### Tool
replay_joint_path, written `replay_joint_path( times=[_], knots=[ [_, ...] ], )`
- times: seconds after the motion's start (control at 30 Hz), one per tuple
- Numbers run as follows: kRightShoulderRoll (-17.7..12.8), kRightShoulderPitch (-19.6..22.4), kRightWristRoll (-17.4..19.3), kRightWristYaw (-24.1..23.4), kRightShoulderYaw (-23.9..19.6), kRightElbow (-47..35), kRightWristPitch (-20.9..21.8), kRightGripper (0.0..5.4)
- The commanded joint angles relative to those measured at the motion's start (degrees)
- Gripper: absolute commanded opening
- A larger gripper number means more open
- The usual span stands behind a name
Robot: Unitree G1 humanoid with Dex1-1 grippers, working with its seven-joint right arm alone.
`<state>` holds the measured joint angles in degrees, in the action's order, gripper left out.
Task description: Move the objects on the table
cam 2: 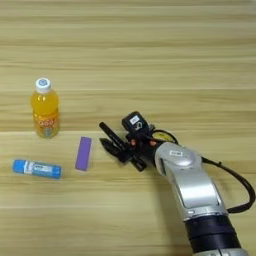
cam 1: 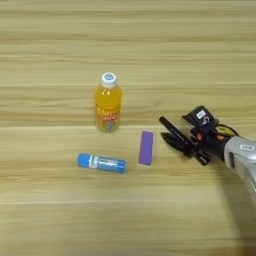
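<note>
An orange-drink bottle (cam 1: 108,103) stands upright mid-surface on the wooden table (cam 1: 50,210). Nearer the front edge lie a blue-and-white tube (cam 1: 101,163) and, right of it, a flat purple block (cam 1: 146,148). Just right of the block hovers the right gripper (cam 2: 106,135), fingers spread, holding nothing.

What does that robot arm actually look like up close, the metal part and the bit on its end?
The right arm is a rounded silver shell ending in a black cuff near the bottom edge. A black cable loops out from its side. The gripper is black with two slim jaws, small orange-red spots, a yellow patch, and a black box bearing a white label.
</note>
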<state>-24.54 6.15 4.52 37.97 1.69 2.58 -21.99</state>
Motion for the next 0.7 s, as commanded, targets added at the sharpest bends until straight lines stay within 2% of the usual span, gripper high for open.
replay_joint_path(
  times=[0.03,0.43,0.7],
  knots=[
    [-1.9,2.6,0.8,0.0,-1.7,-0.9,2.1,4.03],
    [-1.7,3.3,0.2,0.6,-1.1,1.7,2.1,2.16],
    [-1.5,3.5,0.1,0.4,-1.0,1.5,2.3,1.29]
  ],
)
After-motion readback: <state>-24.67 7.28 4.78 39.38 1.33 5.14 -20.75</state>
